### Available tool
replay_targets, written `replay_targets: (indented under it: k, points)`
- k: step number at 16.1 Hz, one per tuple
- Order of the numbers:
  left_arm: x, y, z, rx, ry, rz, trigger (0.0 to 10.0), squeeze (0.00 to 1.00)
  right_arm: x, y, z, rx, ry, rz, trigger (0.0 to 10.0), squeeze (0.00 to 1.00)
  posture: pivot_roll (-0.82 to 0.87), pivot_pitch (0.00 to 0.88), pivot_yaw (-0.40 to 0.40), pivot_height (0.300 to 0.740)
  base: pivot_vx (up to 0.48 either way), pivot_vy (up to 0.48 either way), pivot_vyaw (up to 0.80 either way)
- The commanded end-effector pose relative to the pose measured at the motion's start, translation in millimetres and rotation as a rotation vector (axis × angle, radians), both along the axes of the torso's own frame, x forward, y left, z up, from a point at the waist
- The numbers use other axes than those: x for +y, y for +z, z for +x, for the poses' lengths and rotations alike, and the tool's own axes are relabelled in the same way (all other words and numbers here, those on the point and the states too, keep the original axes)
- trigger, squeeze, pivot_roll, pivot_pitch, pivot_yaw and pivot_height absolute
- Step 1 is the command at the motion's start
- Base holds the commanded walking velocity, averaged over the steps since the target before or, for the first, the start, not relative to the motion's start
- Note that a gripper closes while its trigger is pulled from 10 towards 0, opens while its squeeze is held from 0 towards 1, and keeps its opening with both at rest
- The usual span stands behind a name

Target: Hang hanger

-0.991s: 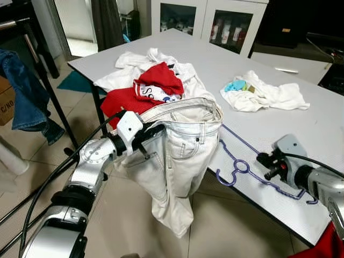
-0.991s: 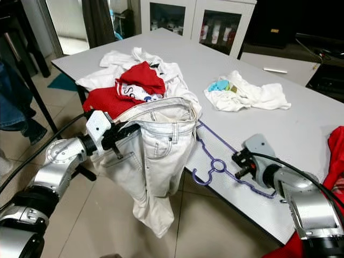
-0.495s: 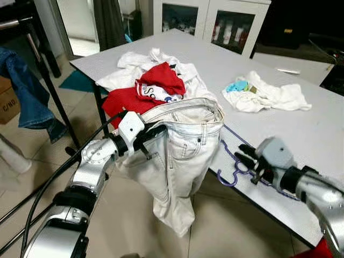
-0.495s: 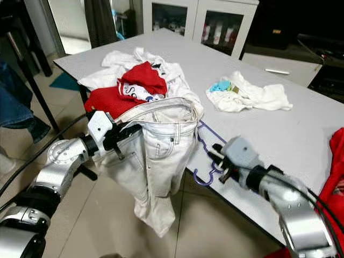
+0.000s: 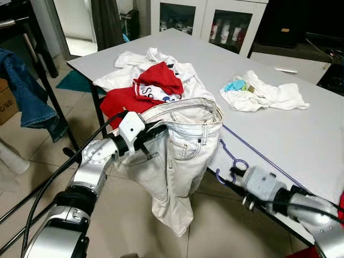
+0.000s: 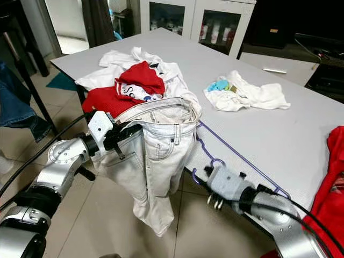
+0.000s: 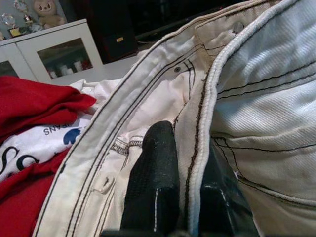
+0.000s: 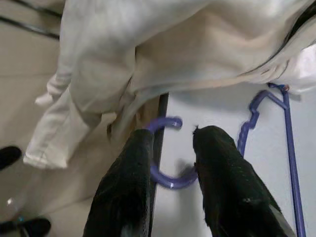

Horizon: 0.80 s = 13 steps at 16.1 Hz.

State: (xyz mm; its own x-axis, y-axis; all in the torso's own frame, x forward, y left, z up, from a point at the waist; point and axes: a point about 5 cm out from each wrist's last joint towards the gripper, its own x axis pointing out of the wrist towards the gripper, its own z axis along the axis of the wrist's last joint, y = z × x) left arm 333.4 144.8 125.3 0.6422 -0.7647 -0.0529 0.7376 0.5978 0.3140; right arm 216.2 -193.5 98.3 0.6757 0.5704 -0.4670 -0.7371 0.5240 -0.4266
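White jeans (image 5: pixel 180 161) hang off the near table edge, with my left gripper (image 5: pixel 152 133) shut on their waistband; the left wrist view has both black fingers (image 7: pixel 153 192) pinching that seam. A purple hanger (image 5: pixel 257 152) lies flat on the grey table (image 5: pixel 279 129), its hook (image 5: pixel 228 173) poking over the near edge beside the jeans. My right gripper (image 5: pixel 230 180) sits low at that edge. In the right wrist view it (image 8: pixel 175 132) stands open, and the hook (image 8: pixel 168 181) lies between its two fingers.
A pile of red and white clothes (image 5: pixel 156 80) lies behind the jeans. A white cloth heap (image 5: pixel 266 94) sits farther right on the table. Blue jeans (image 5: pixel 27 91) hang at the far left, a red cloth (image 6: pixel 330 177) at the right edge. Tiled floor lies below.
My right gripper has travelled left along the hanger from its far end to the hook at the table edge. The left arm and jeans have stayed put.
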Motion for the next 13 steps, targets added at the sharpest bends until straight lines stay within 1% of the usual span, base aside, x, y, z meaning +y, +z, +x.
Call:
replay_targets:
  k: [1,2,3,4,6,8,9,10,11,12,13]
  points:
    - [-3.3,6.8,3.0,-0.032,-0.009,-0.001,0.0,0.00,-4.3,-0.3,-0.7,-0.014,0.022,-0.045,10.0,0.00,-0.03,0.000,-0.062,0.740,0.000,0.000,0.00]
    - [-3.5,6.9,3.1,-0.033,-0.008,-0.002,0.0,0.00,-6.7,-2.3,-1.4,-0.021,0.026,-0.067,10.0,0.75,-0.03,0.000,-0.064,0.740,0.000,0.000,0.00]
    - [-3.7,6.8,3.2,-0.034,-0.007,-0.003,0.0,0.00,-7.7,-3.6,-1.8,-0.022,0.025,-0.072,10.0,0.88,-0.03,0.000,-0.065,0.740,0.000,0.000,0.00]
    - [-3.9,6.7,3.1,-0.034,-0.006,-0.004,0.0,0.00,-7.4,-4.6,-2.4,-0.023,0.030,-0.076,10.0,0.93,-0.03,0.000,-0.065,0.740,0.000,0.000,0.00]
    - [-4.7,5.9,2.7,-0.034,-0.006,-0.007,0.0,0.00,-4.9,-10.4,-3.8,-0.038,0.048,-0.105,10.0,0.87,-0.03,0.000,-0.067,0.740,0.000,0.000,0.00]
    - [-5.1,5.8,2.9,-0.033,-0.006,-0.007,0.0,0.00,-5.1,-16.1,-4.2,-0.041,0.054,-0.131,10.0,0.60,-0.03,0.000,-0.066,0.740,0.000,0.000,0.00]
    - [-5.4,6.0,3.1,-0.033,-0.006,-0.008,0.0,0.00,-6.4,-19.6,-5.0,-0.044,0.062,-0.155,10.0,0.35,-0.03,0.000,-0.064,0.740,0.000,0.000,0.00]
    - [-5.6,6.4,3.8,-0.034,-0.006,-0.008,0.0,0.00,-9.2,-24.1,-4.5,-0.058,0.069,-0.199,10.0,0.22,-0.03,0.000,-0.064,0.740,0.000,0.000,0.00]
    - [-5.6,6.6,3.8,-0.034,-0.006,-0.008,0.0,0.00,-10.0,-25.7,-4.1,-0.063,0.071,-0.215,10.0,0.20,-0.03,0.000,-0.064,0.740,0.000,0.000,0.00]
    - [-5.8,7.0,4.2,-0.036,-0.006,-0.008,0.0,0.00,-12.3,-27.9,0.2,-0.085,0.049,-0.239,10.0,0.14,-0.03,0.000,-0.063,0.740,0.000,0.000,0.00]
    - [-5.9,7.1,4.5,-0.036,-0.005,-0.008,0.0,0.00,-13.0,-28.4,2.0,-0.092,0.041,-0.244,10.0,0.14,-0.03,0.000,-0.063,0.740,0.000,0.000,0.00]
